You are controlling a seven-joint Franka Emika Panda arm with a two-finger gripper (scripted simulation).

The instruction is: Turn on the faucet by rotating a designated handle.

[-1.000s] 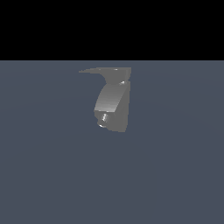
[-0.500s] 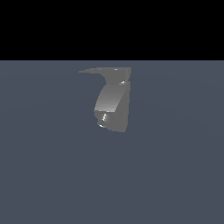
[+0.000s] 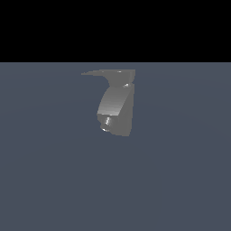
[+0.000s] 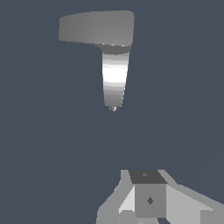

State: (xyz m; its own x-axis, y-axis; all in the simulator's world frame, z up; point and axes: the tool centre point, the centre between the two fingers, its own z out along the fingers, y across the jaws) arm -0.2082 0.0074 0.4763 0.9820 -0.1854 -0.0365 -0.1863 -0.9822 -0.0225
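While my end effector (image 4: 148, 201) sits well apart from the faucet (image 4: 114, 78), its opening indeterminate, the handle (image 4: 94, 27) extends sideways across my approach.

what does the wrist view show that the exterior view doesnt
Only the wrist view shows the pale grey blocky gripper; whether it is open or shut cannot be told. It sits apart from the faucet.

Only the exterior view shows the black band above the floor and the faucet's side profile, its curved body bending down to the nozzle.

Both show the small matte grey faucet, its thin flat grey handle sticking sideways from the top, and the shiny nozzle.
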